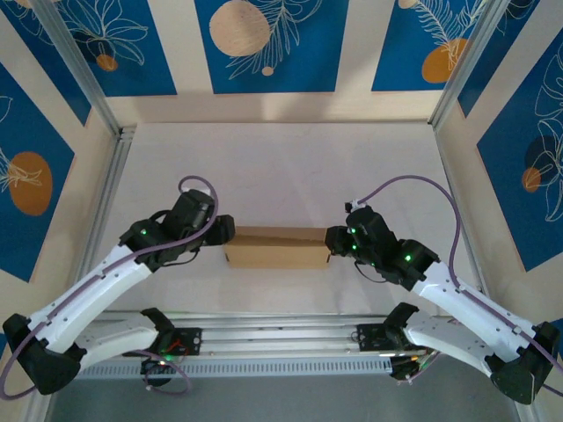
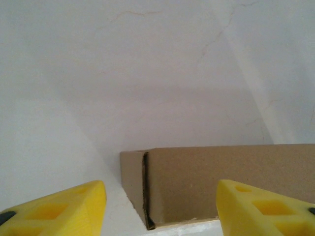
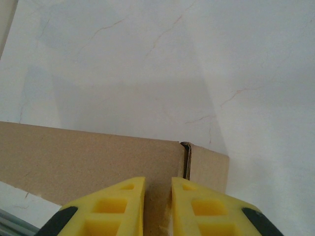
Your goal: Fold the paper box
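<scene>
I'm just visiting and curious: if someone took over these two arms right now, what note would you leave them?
Left gripper: fingers wide apart at the left end of the paper box, holding nothing.
Right gripper: fingers almost together at its right end; grip unclear.
Box: on the table, looks closed into a shallow shape.
Left to do: probably check both ends are tucked, then withdraw.

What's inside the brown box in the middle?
Nothing inside can be seen. The paper box looks folded shut, so only its brown top and outer walls are visible, and they cover whatever is within. It sits on the white table.
</scene>
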Controlling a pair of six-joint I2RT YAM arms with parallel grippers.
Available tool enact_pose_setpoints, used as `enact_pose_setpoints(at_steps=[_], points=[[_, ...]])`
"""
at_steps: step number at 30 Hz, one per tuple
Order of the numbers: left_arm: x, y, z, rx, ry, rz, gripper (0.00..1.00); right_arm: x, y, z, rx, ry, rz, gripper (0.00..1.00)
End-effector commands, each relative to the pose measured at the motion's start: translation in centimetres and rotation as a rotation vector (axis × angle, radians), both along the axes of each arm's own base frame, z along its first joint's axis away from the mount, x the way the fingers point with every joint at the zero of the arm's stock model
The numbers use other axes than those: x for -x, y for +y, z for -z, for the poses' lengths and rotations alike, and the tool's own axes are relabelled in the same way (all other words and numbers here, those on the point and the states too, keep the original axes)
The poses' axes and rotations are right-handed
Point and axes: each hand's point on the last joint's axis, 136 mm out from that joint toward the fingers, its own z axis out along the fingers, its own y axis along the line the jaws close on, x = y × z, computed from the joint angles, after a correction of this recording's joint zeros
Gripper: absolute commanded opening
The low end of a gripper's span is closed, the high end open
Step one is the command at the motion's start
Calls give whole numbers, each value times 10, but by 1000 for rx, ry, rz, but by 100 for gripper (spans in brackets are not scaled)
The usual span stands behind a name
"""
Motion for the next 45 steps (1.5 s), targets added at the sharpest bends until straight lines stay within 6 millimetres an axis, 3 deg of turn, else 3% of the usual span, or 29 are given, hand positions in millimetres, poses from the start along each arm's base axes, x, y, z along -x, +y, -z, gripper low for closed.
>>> enact_pose_setpoints(at_steps=[1, 9, 18, 22, 28, 33, 35, 40, 45], points=[[3, -4, 21, 31, 51, -5, 57, 29, -29, 50, 174, 172, 10, 21], [23, 15, 82, 27, 140, -84, 40, 31, -29, 53, 173, 181, 6, 21], [44, 28, 119, 63, 199, -152, 24, 35, -30, 59, 184, 204, -2, 20], [49, 34, 140, 36, 229, -170, 6, 34, -30, 60, 181, 206, 0, 20], [52, 43, 144, -6, 242, -193, 0, 31, -27, 53, 148, 205, -12, 21], [52, 43, 138, -1, 235, -187, 0, 24, -22, 33, 106, 177, -44, 44], [51, 43, 135, -5, 231, -182, 0, 20, -20, 24, 61, 157, -50, 47], [50, 43, 132, -13, 227, -180, 0, 16, -21, 21, -31, 164, -30, 37], [49, 42, 127, -12, 218, -174, 0, 27, -33, 61, 24, 302, 28, 27]])
